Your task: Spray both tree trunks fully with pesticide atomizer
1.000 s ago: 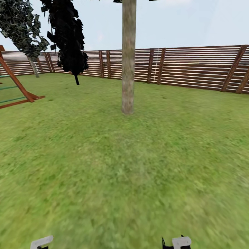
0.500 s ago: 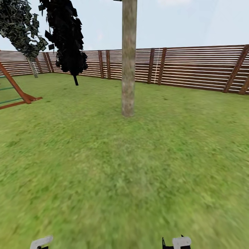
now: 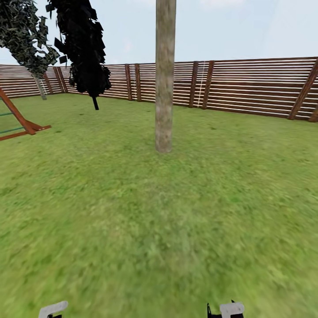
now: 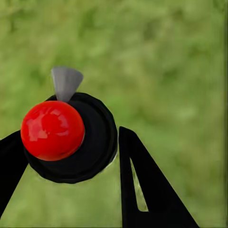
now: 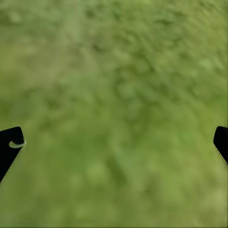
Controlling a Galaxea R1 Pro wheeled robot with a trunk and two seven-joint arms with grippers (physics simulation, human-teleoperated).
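I'm rolling across the lawn [image 3: 159, 221] toward the pale mottled tree trunk [image 3: 164, 75], and it sits a touch nearer and lower in my head view than a second ago; the fence [image 3: 247, 88] and the red swing frame [image 3: 17, 117] have slid with it, so that's my own camera moving, not the garden. My left hand [image 4: 66, 156] is pinching the pesticide atomizer [image 4: 71, 135]: its round dark body with the red cap is wedged between my two black fingers [image 4: 142, 185], with the grey nozzle poking out past it over grass. My right hand [image 5: 114, 142] is spread wide with nothing in it, just blurred turf beneath. So the pickup looks done, and I judge this as the approach to the first trunk, still well apart from me. Spraying hasn't started. Two thin dark-leaved trees [image 3: 84, 48] stand off to the left by the fence; those aren't my targets.
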